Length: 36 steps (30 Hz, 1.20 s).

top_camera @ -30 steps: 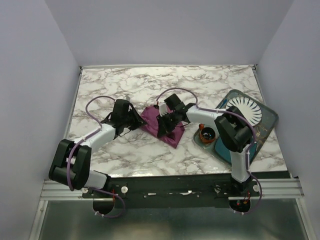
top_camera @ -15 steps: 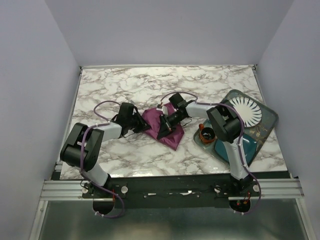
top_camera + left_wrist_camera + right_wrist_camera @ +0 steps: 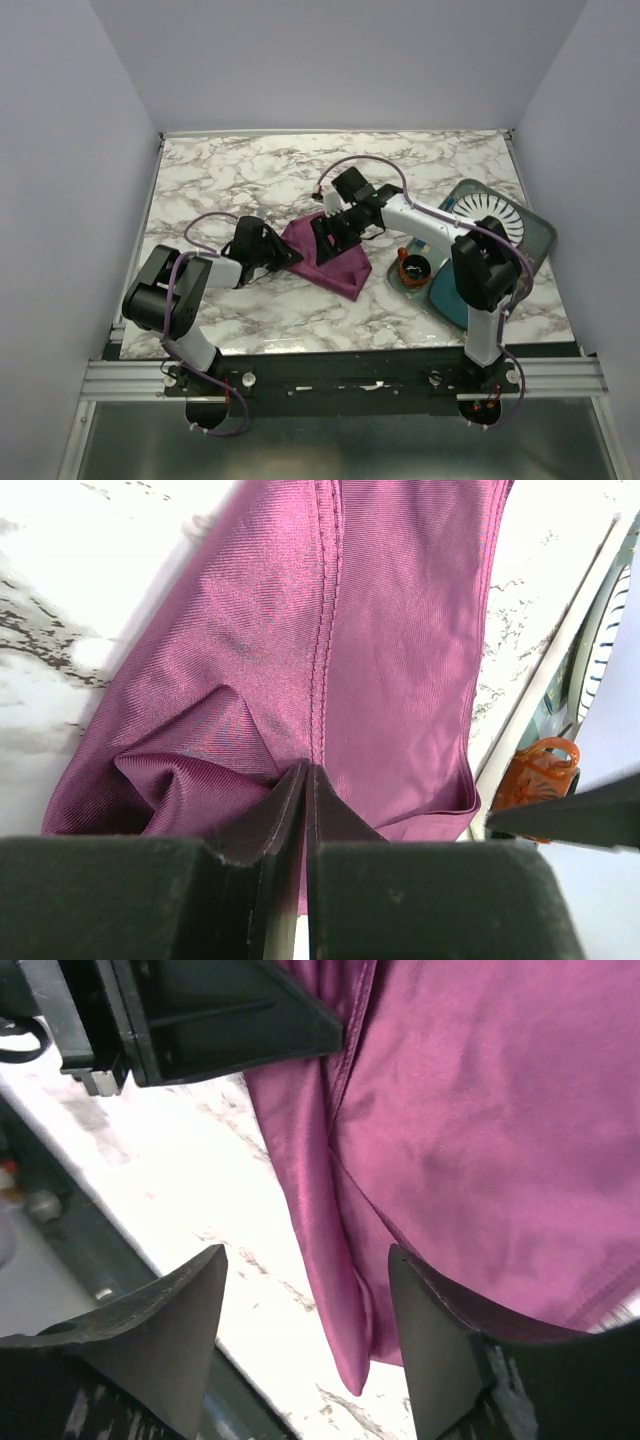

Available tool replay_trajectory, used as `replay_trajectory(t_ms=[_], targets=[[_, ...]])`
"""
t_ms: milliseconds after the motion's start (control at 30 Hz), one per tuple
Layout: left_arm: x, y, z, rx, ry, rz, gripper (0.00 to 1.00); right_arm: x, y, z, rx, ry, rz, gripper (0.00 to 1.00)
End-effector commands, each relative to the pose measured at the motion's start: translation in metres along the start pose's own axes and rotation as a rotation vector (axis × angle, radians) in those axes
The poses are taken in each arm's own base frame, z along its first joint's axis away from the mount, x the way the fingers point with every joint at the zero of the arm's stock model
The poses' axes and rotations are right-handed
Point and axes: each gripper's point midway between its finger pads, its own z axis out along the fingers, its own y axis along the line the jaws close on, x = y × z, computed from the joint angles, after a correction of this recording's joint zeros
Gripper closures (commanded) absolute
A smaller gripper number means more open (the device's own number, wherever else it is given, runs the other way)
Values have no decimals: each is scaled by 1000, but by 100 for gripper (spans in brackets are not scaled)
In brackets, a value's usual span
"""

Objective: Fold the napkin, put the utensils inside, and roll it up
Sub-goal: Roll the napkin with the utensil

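table (image 3: 240,180): white marble, napkin lies mid-table
napkin (image 3: 338,268): purple, layered, bunched at its left edge
my left gripper (image 3: 307,780): jaws clamped together on the napkin's left edge
my right gripper (image 3: 305,1255): jaws apart, over the napkin

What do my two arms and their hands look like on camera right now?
The left arm and right arm have black joint housings linked by white tubular segments, each trailed by a looping lilac cable. The left hand and right hand are matte black, each with two flat, wedge-shaped fingers. No markings are legible.
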Motion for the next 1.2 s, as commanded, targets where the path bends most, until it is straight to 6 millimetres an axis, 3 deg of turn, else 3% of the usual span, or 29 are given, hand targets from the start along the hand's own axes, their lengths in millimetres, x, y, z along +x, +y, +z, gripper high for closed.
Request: replay_trajectory(t_ms=[0,67,167,333,433,533,633,667,733,867,1033,1167], targets=[[38,62,-5,-208,102,-36,86,5,-6,1,387,-19,-213,24],[37,60,-5,-204,101,-37,86,7,-15,6,500,-25,-246,23],[38,59,-6,-204,104,-39,86,9,-12,22,570,-32,-295,22],[35,56,-7,-199,102,-43,86,25,-16,50,591,4,-301,23],[35,54,-9,-195,100,-41,86,32,-22,57,610,11,-299,26],[35,51,-10,-190,104,-45,86,42,-32,65,619,39,-300,35],[33,46,-13,-179,103,-43,86,48,-31,71,585,44,-297,59],[27,39,-16,-163,84,-20,85,47,-28,71,573,37,-295,73],[20,37,-23,-188,62,9,82,48,-20,73,492,46,-278,75],[-14,-2,-43,-145,-32,132,71,53,4,78,211,90,-180,79],[-23,-19,-54,-129,-38,154,69,57,19,73,-154,162,6,82],[-19,-22,-44,-97,-16,129,70,63,7,77,-361,222,180,83]])
